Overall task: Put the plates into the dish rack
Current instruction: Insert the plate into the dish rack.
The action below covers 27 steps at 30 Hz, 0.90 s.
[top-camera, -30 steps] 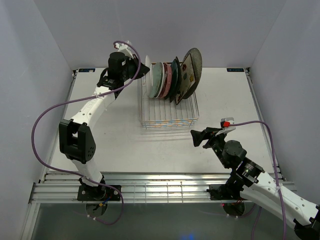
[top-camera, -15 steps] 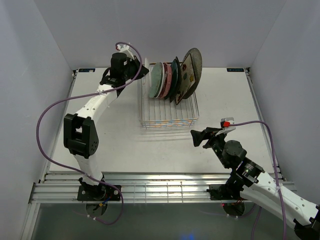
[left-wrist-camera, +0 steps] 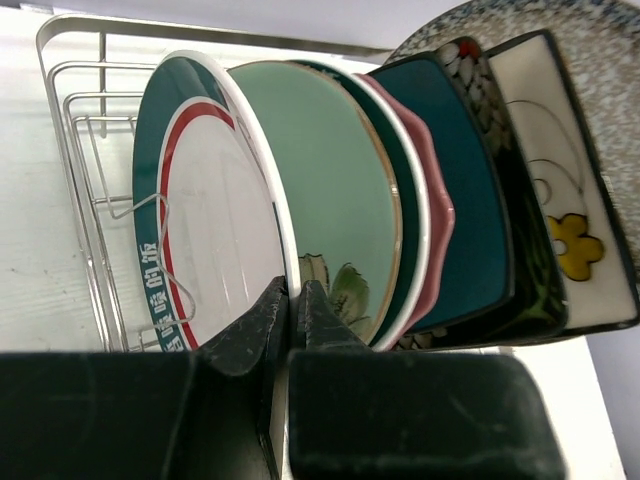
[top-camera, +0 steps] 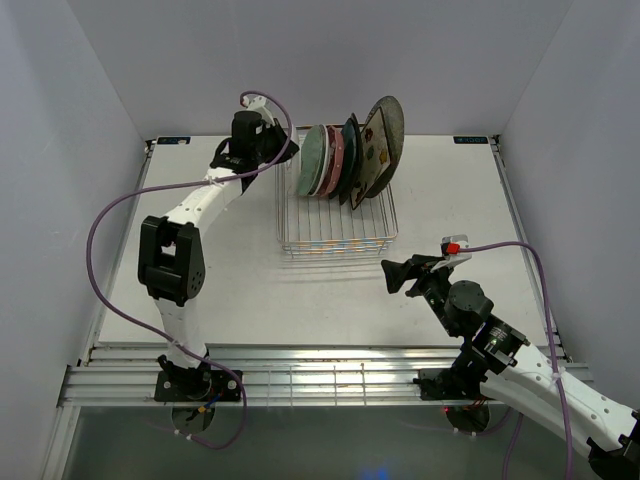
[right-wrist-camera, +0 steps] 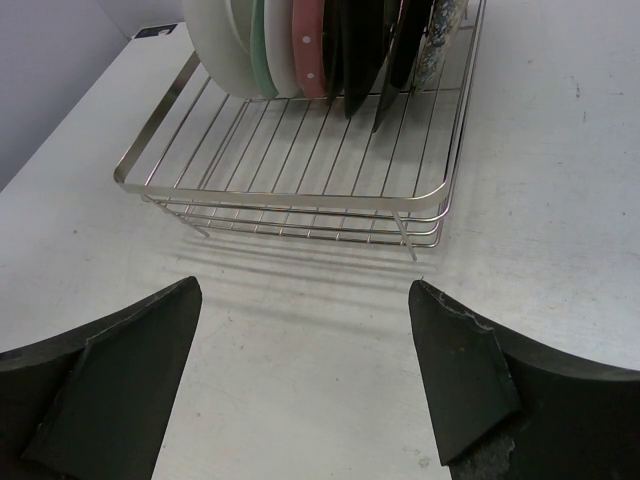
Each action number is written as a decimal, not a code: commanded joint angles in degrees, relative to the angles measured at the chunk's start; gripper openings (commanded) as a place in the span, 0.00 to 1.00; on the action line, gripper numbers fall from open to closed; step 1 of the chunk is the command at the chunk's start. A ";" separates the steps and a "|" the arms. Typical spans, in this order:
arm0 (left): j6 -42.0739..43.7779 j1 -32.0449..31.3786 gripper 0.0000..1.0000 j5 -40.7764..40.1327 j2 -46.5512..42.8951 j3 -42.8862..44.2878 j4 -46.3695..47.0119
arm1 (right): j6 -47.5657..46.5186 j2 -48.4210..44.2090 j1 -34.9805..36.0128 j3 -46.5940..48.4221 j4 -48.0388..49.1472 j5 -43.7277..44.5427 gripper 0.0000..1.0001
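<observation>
Eight plates stand on edge in the silver wire dish rack (top-camera: 340, 236). In the left wrist view, left to right, they are the white teal-rimmed plate (left-wrist-camera: 210, 220), mint floral (left-wrist-camera: 330, 180), white-edged dark green, pink scalloped (left-wrist-camera: 437, 205), teal square (left-wrist-camera: 475, 190), black floral (left-wrist-camera: 478, 62), cream floral (left-wrist-camera: 565, 190) and speckled grey (left-wrist-camera: 600, 50). My left gripper (left-wrist-camera: 290, 292) is shut on the white plate's rim, at the rack's far left corner (top-camera: 283, 148). My right gripper (top-camera: 395, 272) is open and empty, well above the table in front of the rack (right-wrist-camera: 300, 170).
The rack's near half holds only bare wires (right-wrist-camera: 300, 200). White table (top-camera: 450, 190) lies left and right of the rack. Grey walls close in the back and both sides. A purple cable (top-camera: 100, 240) loops off the left arm.
My left gripper has moved down with the white teal-rimmed plate, which now leans close against the mint plate. The left arm's elbow has risen toward the rack. The right arm has not moved.
</observation>
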 commanded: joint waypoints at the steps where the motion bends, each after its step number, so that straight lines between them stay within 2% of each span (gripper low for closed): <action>1: 1.33 0.29 0.00 -0.92 -0.48 3.91 2.44 | -0.47 -0.67 -0.19 -0.13 2.38 0.40 0.90; 4: 2.38 0.29 0.00 -0.31 -0.04 4.18 2.18 | -0.47 -0.58 -0.19 -0.13 2.47 0.32 0.90; 7: 3.00 0.29 0.12 0.57 1.01 5.32 1.04 | -0.47 -0.59 -0.19 -0.13 2.47 0.31 0.90; 11: 3.00 0.29 0.23 1.98 2.15 6.63 -0.28 | -0.47 -0.67 -0.19 -0.13 2.47 0.31 0.90; 15: 3.27 0.29 0.32 3.82 2.86 7.34 -0.28 | -0.47 -0.59 -0.19 -0.13 2.47 0.31 0.90; 22: 3.09 0.29 0.42 3.83 3.12 8.04 -0.98 | -0.47 -0.67 -0.19 -0.22 2.47 0.31 0.90; 27: 4.23 0.29 0.62 4.09 1.90 8.40 -1.86 | -0.47 -0.76 -0.19 -0.22 2.47 0.40 0.90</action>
